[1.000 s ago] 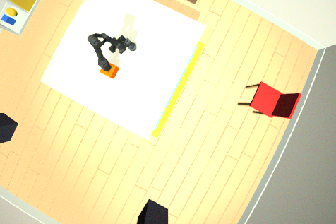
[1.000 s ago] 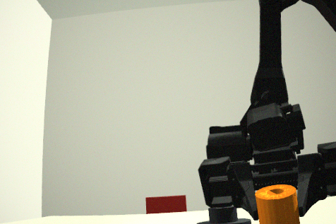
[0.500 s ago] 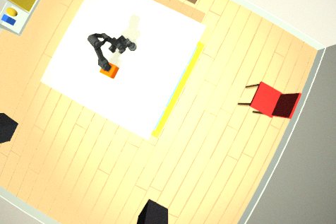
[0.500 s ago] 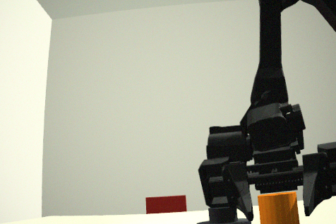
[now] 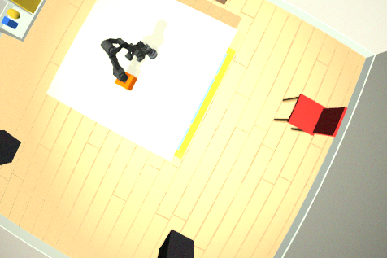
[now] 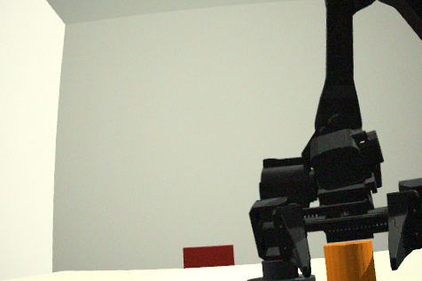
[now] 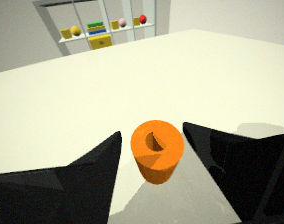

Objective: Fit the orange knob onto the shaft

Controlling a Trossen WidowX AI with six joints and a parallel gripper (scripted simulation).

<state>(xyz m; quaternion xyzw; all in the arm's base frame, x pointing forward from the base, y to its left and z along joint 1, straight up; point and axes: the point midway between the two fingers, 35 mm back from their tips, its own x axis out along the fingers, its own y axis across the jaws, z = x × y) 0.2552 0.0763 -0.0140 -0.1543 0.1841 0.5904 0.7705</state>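
Note:
The orange knob [image 6: 350, 262] [image 7: 158, 159] is between the spread fingers of my gripper [image 6: 350, 271] [image 7: 151, 130]. The gripper is open, with gaps beside the knob in the exterior view. The knob's top faces up in the wrist view, its hole showing a straight flat edge; its foot is cut off in the exterior view. The dark round pedestal [image 5: 153, 53] [image 6: 279, 270] is just left of the knob in the exterior view, below the left finger's housing. Its shaft is hidden there. The wrist view does not show the pedestal.
The arm's base stands at an orange block [image 5: 129, 83] on the white table [image 5: 163, 109]. A yellow bar [image 5: 205, 102] runs along one table edge. A red chair [image 5: 307, 115] stands beyond it. Shelves with toys [image 7: 100, 42] are in the background.

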